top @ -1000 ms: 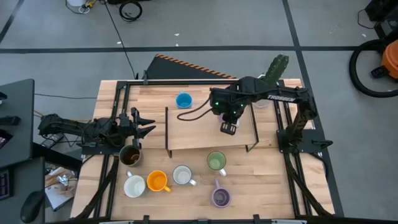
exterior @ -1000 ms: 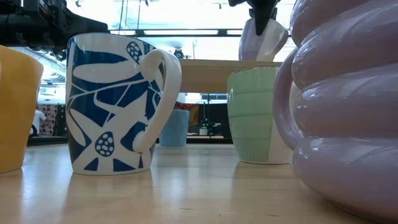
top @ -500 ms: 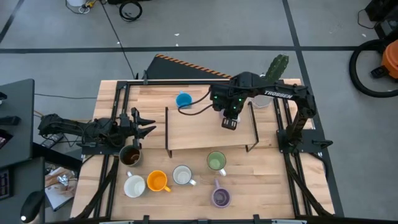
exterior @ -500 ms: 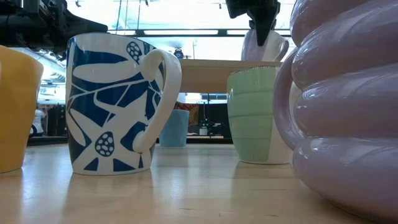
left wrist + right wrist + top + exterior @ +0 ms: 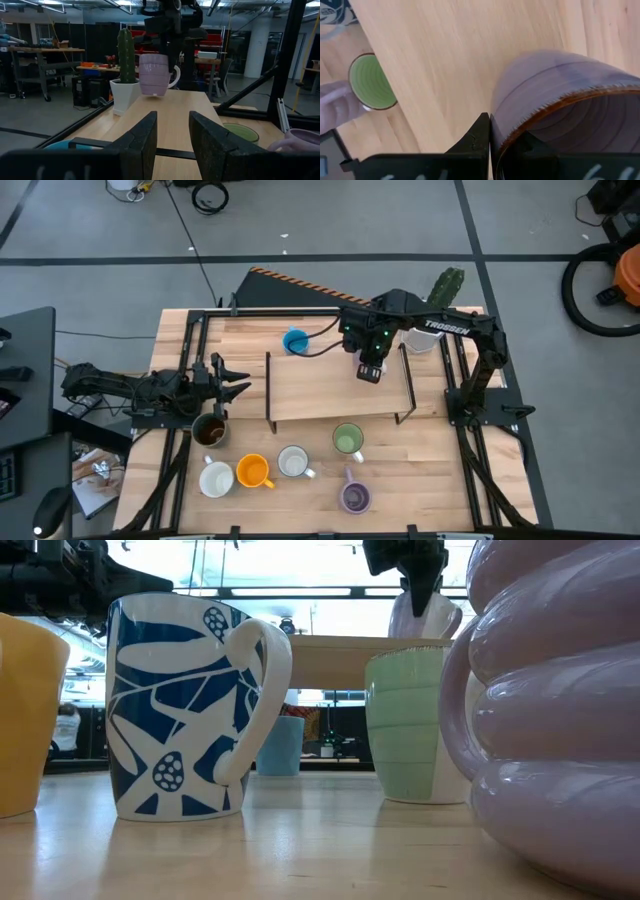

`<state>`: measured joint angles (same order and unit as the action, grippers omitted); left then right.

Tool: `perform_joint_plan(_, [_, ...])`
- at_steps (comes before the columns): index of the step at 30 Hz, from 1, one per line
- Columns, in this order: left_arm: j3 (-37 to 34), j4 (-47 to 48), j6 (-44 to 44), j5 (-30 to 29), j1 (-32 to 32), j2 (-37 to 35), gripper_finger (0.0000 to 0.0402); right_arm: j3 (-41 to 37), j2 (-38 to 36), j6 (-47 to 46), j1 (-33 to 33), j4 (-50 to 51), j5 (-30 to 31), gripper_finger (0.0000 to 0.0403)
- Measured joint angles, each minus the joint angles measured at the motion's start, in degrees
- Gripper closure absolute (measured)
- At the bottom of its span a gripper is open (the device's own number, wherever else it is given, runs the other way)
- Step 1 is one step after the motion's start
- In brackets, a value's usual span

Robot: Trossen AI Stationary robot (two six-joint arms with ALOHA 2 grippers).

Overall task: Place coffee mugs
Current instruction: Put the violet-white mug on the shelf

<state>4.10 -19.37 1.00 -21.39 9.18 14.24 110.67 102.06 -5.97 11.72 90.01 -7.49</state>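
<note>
At the left edge of the high view, left gripper (image 5: 228, 377) parked high over the worktop (image 5: 420, 480), jaws released and holding nothing, just above the dark brown mug (image 5: 209, 431). Below that, along the lower part of the frame, a white mug (image 5: 216, 478), then the orange mug (image 5: 252, 471), then a blue-patterned white mug (image 5: 293, 462), standing near one another in a loose row. Higher up, left of centre, the blue mug (image 5: 295, 341) standing alone beside the far corner of the raised wooden shelf (image 5: 320, 390). Right of centre, right gripper (image 5: 369, 370) poised over the shelf's upper right part, jaws clenched on the rim of a purple mug (image 5: 154, 75); seen from the left wrist view, that mug hanging clear above the shelf surface, handle turned away from the cactus pot (image 5: 125, 96). Below the shelf, the green mug (image 5: 348, 440), and lower still a second purple mug (image 5: 354, 496), near the worktop's front edge.
</note>
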Motion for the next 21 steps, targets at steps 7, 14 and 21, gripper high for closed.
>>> perform_joint_plan(7, [0.00, 0.01, 0.30, 0.00, 0.01, 0.00, 0.0283, 0.00, 0.00, 0.03, -0.79, -0.01, 1.44, 0.0352])
perform_joint_plan(14, [0.00, 0.03, 0.32, 0.00, 0.00, 0.00, 0.0283, 0.00, 0.00, 0.08, -1.68, -0.01, 1.93, 0.0318])
perform_joint_plan(21, [0.00, 0.03, 0.34, 0.02, 0.01, 0.00, 0.0283, 0.00, -0.02, -0.34, -2.90, -0.01, 2.12, 0.0292])
